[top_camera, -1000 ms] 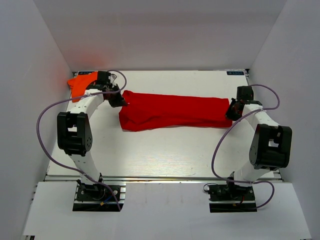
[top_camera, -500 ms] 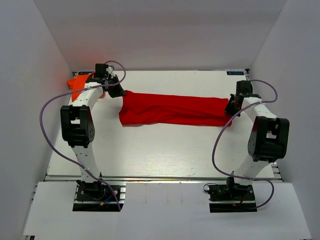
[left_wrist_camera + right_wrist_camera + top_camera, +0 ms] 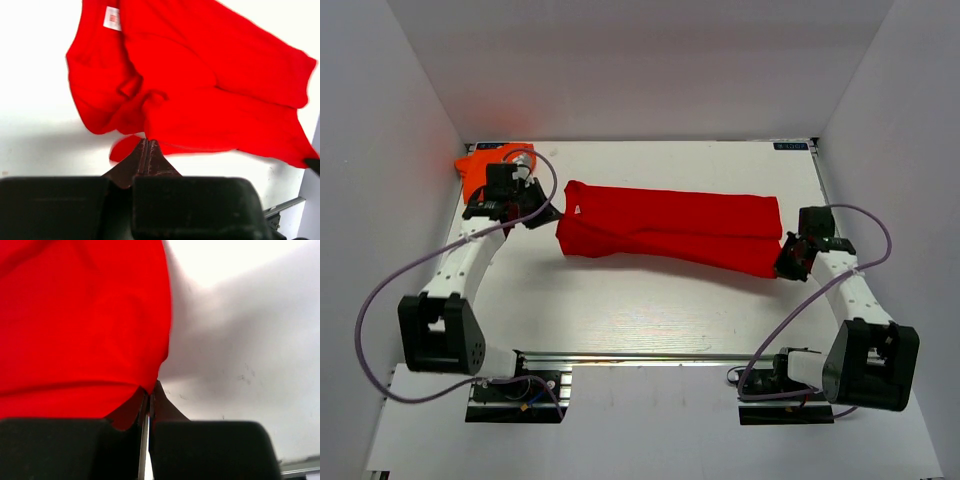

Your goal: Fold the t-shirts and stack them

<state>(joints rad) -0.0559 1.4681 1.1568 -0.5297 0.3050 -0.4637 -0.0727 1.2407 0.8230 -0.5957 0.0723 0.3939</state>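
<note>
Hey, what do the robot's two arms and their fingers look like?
The left arm and right arm match: white links, chunky black joint housings, and a loose lilac cable looping alongside each. The fingers are dark, tapering to narrow tips.

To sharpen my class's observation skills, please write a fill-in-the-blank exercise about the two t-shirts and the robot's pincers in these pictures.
The left pincer and right pincer are each shut on an end of the bright red cotton t-shirt; its neck end is at the ____ pincer. Its small neck label is coloured ____. The crumpled orange cotton t-shirt lies in the far ____ corner of the white table.
Missing words: left; white; left.
</note>
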